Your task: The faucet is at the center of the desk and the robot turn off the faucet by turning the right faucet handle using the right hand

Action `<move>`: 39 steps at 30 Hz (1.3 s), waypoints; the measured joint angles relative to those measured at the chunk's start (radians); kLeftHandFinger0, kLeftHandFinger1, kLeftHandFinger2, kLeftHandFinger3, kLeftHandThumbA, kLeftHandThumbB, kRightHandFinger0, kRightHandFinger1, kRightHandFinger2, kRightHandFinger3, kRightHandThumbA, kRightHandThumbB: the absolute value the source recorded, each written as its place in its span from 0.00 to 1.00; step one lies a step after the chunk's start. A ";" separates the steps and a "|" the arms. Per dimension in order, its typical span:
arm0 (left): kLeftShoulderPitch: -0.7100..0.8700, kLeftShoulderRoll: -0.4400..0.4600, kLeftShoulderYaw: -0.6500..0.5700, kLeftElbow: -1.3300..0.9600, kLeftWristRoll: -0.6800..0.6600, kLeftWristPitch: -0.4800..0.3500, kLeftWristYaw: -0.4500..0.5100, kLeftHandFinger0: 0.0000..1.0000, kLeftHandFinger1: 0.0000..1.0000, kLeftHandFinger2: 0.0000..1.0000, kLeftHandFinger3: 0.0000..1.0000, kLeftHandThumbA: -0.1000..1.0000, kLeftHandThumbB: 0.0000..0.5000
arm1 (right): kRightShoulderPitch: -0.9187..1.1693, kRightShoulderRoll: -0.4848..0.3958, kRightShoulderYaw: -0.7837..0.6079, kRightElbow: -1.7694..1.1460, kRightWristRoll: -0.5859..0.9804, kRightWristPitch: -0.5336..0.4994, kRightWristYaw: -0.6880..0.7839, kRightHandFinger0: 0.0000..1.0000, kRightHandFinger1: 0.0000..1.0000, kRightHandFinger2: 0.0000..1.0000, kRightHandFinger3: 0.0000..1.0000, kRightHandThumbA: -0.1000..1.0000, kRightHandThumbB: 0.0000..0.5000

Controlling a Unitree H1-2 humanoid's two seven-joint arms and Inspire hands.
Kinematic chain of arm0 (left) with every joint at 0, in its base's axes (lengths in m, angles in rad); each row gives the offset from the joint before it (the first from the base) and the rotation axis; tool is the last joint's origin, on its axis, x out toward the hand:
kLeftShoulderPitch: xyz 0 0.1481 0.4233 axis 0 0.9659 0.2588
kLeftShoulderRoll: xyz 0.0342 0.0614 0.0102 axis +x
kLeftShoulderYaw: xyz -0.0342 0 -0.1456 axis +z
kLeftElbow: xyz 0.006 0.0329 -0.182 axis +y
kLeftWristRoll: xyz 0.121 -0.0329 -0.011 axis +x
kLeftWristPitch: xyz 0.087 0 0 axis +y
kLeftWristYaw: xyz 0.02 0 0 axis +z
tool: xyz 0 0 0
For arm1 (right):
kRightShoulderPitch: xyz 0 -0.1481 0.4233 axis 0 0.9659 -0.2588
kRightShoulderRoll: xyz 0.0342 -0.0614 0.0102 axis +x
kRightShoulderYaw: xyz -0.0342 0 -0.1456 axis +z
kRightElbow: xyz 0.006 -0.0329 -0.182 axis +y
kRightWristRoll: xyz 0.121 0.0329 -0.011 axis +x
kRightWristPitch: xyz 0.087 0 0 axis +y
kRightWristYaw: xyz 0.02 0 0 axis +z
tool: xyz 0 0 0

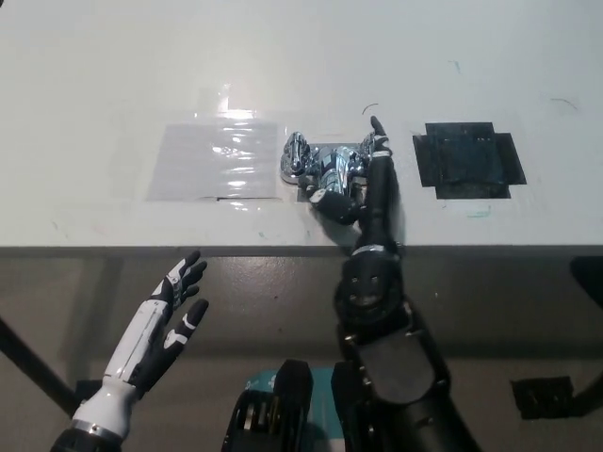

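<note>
- Head view: I see the chrome faucet (325, 169) at the centre of the white desk (113, 75), between a clear plastic sheet (217, 160) and a black tape patch (468, 160).
- My black right hand (374, 179) lies edge-on against the right faucet handle (369, 148); one finger points away from me, and I cannot tell its grip.
- My white left hand (170, 315) rests below the desk edge, fingers spread, holding nothing.

Faucet (325, 169) glossy chrome metal; desk (113, 75) smooth matt white.
</note>
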 measured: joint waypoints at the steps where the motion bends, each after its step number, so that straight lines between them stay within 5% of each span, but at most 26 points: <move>1: 0.001 0.000 0.000 0.000 0.000 0.000 0.000 1.00 1.00 1.00 1.00 0.90 0.48 | 0.000 0.001 0.001 0.001 -0.003 -0.003 -0.006 1.00 1.00 1.00 1.00 1.00 0.25; 18: 0.017 0.003 0.002 0.000 -0.004 -0.001 0.000 1.00 1.00 1.00 1.00 0.90 0.47 | 0.021 -0.061 -0.034 -0.159 -0.011 -0.180 -0.102 1.00 1.00 1.00 1.00 1.00 0.34; 27: 0.017 0.003 0.006 0.001 -0.005 -0.002 0.000 1.00 1.00 1.00 1.00 0.90 0.45 | 0.124 -0.138 -0.086 -0.510 -0.016 -0.202 -0.115 1.00 1.00 1.00 1.00 1.00 0.50; 31: 0.017 0.003 0.007 0.001 -0.005 -0.002 0.000 1.00 1.00 1.00 1.00 0.90 0.43 | 0.191 -0.149 -0.079 -0.657 -0.011 -0.209 -0.096 1.00 1.00 1.00 1.00 1.00 0.47; 39: 0.019 0.000 0.007 0.010 -0.008 -0.003 0.001 1.00 1.00 1.00 1.00 0.87 0.42 | 0.376 -0.310 0.040 -0.861 0.076 -0.251 0.038 1.00 1.00 1.00 1.00 1.00 0.49</move>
